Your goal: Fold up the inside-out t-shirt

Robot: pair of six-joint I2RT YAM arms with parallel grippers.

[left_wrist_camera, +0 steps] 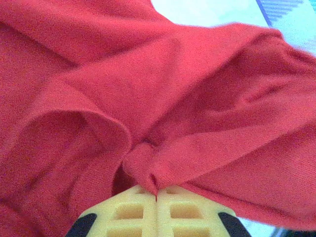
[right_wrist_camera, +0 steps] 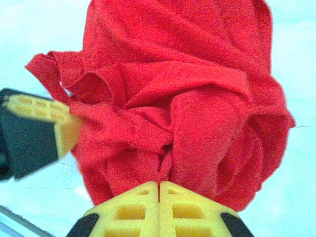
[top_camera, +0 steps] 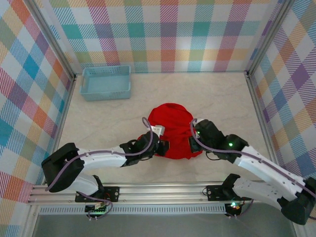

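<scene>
Left fingers: closed, pinching a t-shirt fold.
Right fingers: closed on bunched cloth.
Next: probably open both hands.

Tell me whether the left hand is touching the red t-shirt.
Touching. The left wrist view shows the left hand shut on a fold of the t-shirt, with the red cloth pinched right at its tips.

light-blue plastic basket at table's far left, checked walls
</scene>
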